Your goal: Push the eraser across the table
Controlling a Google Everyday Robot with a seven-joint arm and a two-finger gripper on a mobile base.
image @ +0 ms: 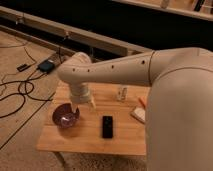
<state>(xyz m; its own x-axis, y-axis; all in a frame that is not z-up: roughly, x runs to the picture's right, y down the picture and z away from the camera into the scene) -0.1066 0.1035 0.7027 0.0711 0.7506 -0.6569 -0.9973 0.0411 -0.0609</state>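
The eraser (107, 126) is a small flat black block lying on the light wooden table (90, 140), near the front middle. My gripper (85, 103) hangs down from the cream arm (115, 70) over the table's left part, between the purple bowl (66, 116) and the eraser. It is behind and to the left of the eraser, apart from it, and holds nothing that I can see.
A pale cream block (138, 114) and a thin orange object (142, 102) lie at the table's right, partly hidden by my arm. A small clear container (121, 93) stands at the back. Cables and a dark box (46, 66) lie on the floor at the left.
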